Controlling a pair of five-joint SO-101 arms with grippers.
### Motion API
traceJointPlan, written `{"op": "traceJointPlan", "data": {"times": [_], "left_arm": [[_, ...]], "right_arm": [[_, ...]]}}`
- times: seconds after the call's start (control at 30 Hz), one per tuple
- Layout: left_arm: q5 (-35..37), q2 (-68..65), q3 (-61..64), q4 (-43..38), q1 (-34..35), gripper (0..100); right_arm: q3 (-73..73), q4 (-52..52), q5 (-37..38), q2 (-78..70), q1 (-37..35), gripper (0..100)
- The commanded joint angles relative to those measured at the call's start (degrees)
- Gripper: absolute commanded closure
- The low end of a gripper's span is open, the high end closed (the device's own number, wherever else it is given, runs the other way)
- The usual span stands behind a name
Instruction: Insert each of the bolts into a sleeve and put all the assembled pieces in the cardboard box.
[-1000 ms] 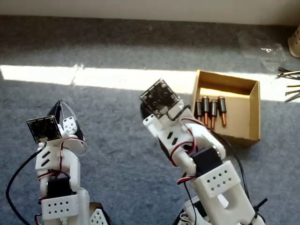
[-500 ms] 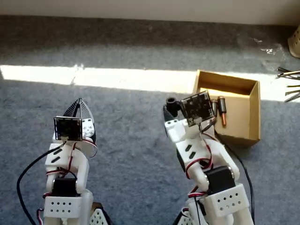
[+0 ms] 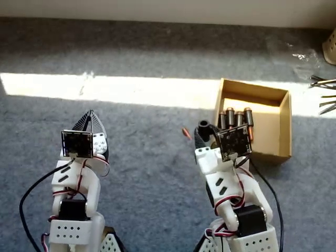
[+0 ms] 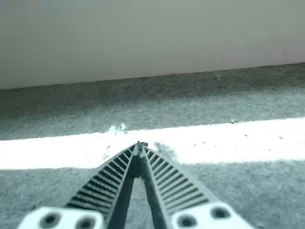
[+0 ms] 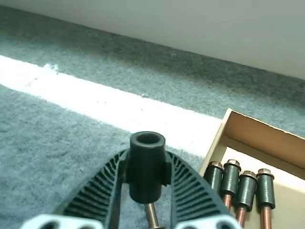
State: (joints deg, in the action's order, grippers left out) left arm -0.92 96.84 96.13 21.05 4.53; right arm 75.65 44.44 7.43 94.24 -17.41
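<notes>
Grey carpet covers the work surface, and we see a sunlit band crossing it from side to side. Over the left part the left gripper is held above the carpet with its ribbed black fingers pressed together at the tips and nothing between them; from its own wrist we see those tips meeting in front of the bright band.

Moving right, a small copper-coloured bit shows just left of the other arm; it lies loose on the carpet.

Beside it, the right gripper is clamped on a black sleeve, held upright with its open bore facing up. From the right wrist we see the sleeve squeezed between both fingers, with a copper bolt lying on the carpet underneath.

Just right of that claw stands the cardboard box, open-topped. Four assembled pieces lie side by side in its near-left corner, dark sleeves on copper bolts.

At the far right edge a few thin metal rods lie on the carpet.
</notes>
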Motion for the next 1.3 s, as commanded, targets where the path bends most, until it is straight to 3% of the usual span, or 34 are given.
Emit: {"op": "traceJointPlan", "data": {"times": [0.0, 0.2, 0.3, 0.43, 0.6, 0.9, 1.03, 1.27], "left_arm": [[-0.7, 0.7, 1.5, 2.7, -3.8, 99], [-2.0, 0.8, 0.7, 2.7, -4.8, 99], [-14.0, 0.2, -2.0, 5.5, -10.2, 99], [-19.4, 0.2, -5.1, 11.4, -16.6, 99], [-24.4, 0.1, -9.4, 12.0, -16.7, 91], [-28.9, -0.3, -12.0, 12.1, -16.7, 90], [-28.7, -8.0, -20.3, 14.3, -16.9, 90], [-29.1, -33.3, -39.8, 21.7, -17.0, 90]], "right_arm": [[-0.6, 1.8, -0.6, 1.1, 1.4, 99.4], [1.9, 2.1, -4.7, 1.1, 5.1, 99.4], [2.6, 2.1, -5.7, 1.1, 5.2, 99.4], [2.8, 2.2, -5.8, 1.1, 5.9, 99.4], [2.8, 2.2, -9.0, 1.1, 9.7, 99.4], [2.8, 2.2, -10.8, 1.1, 11.2, 99.4], [2.9, 2.2, -10.7, 1.1, 11.2, 99.4], [2.9, 2.2, -10.6, 1.1, 11.3, 99.4]]}}
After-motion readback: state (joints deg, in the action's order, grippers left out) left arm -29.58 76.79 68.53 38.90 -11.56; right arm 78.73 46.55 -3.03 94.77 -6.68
